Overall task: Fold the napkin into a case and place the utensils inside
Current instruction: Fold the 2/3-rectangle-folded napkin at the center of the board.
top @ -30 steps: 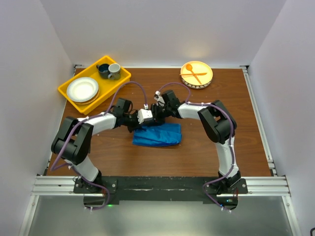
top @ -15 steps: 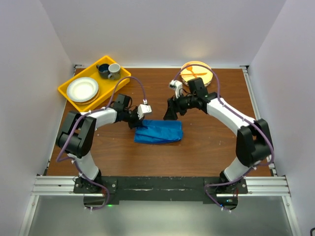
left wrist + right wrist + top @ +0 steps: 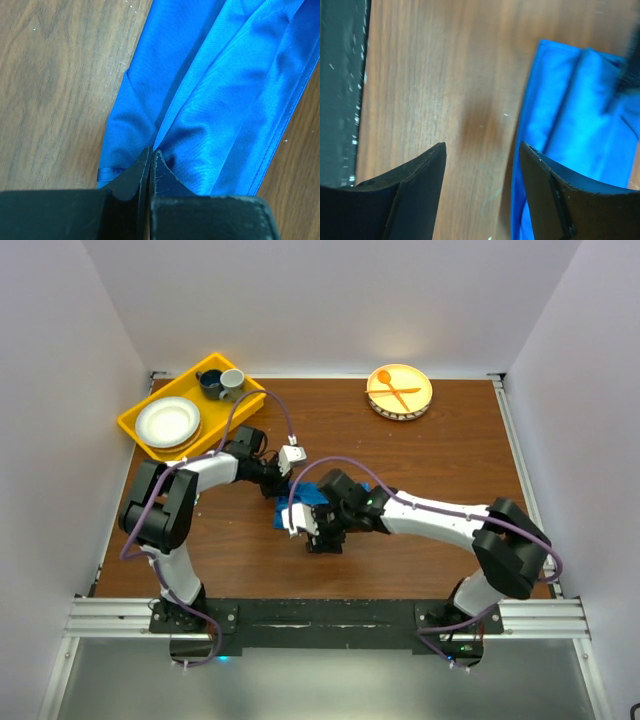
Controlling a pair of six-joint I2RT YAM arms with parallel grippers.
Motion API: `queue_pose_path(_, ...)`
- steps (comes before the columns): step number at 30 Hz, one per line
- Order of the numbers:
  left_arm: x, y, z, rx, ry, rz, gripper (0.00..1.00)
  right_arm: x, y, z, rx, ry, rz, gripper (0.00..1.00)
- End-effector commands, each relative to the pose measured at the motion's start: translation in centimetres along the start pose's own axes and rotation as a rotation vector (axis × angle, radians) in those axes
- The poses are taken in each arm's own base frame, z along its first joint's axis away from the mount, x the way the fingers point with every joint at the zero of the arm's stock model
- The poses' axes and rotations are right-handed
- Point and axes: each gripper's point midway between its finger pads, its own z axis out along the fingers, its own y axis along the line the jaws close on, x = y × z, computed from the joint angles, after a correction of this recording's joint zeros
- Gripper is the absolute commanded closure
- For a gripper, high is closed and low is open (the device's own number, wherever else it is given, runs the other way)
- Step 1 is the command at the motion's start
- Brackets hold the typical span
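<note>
The bright blue napkin (image 3: 298, 496) lies folded into a narrow band at the table's middle, mostly covered by my right arm. In the left wrist view its folds (image 3: 215, 100) run away from the fingers. My left gripper (image 3: 282, 488) (image 3: 151, 151) is shut, pinching the cloth at its left end. My right gripper (image 3: 316, 538) (image 3: 482, 146) reaches across the napkin to its near left side. It stands open above bare wood, and its right finger (image 3: 545, 190) overlaps the cloth's edge (image 3: 570, 115). The utensils are on the round plate.
A yellow tray (image 3: 136, 431) at the back left holds a white plate (image 3: 168, 422) and two cups (image 3: 222, 383). A round plate (image 3: 416, 405) with an orange plastic spoon and fork (image 3: 393, 390) sits at the back right. A metal rail (image 3: 320, 618) runs along the near edge.
My right arm swung from the back of the table, near the round plate, across the napkin to its near left side, jaws open. The left gripper stayed shut at the cloth's left end.
</note>
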Motion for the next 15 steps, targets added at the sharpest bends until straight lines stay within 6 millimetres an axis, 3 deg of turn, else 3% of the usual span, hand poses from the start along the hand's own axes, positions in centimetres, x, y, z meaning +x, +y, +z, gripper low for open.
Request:
queue_pose_path(1, 6.7, -1.0, 0.5, 0.008, 0.217, -0.116, 1.00, -0.1, -2.5, 2.1, 0.143, 0.013, -0.185, 0.36)
queue_pose_path(11, 6.7, -1.0, 0.5, 0.006, 0.216, -0.111, 1.00, 2.1, -4.8, 4.7, 0.241, 0.081, -0.228, 0.44)
queue_pose_path(15, 6.6, -0.8, 0.5, 0.004, 0.216, -0.105, 1.00, 2.7, -5.9, 5.3, 0.284, 0.102, -0.236, 0.57)
